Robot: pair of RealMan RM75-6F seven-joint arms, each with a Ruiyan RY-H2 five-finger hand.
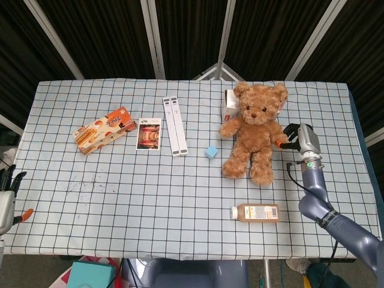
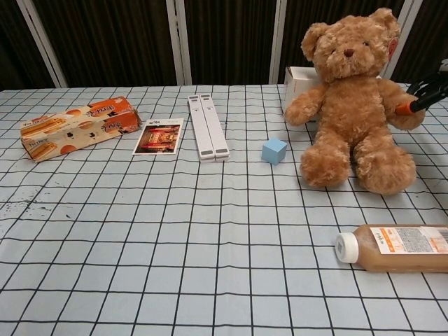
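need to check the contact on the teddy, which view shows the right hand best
The head view: it shows the whole right hand and its wrist, with the fingers at the teddy bear's arm. The chest view catches only dark fingers and an orange tip against that arm at the frame's right edge; the rest of the hand is cut off.

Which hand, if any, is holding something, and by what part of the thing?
The right hand grips the teddy bear by its arm; the left hand holds nothing.

teddy bear (image 1: pixel 254 133) before white box (image 1: pixel 230 105), cube (image 1: pixel 210 152) left, bottle (image 1: pixel 256 212) nearer front edge
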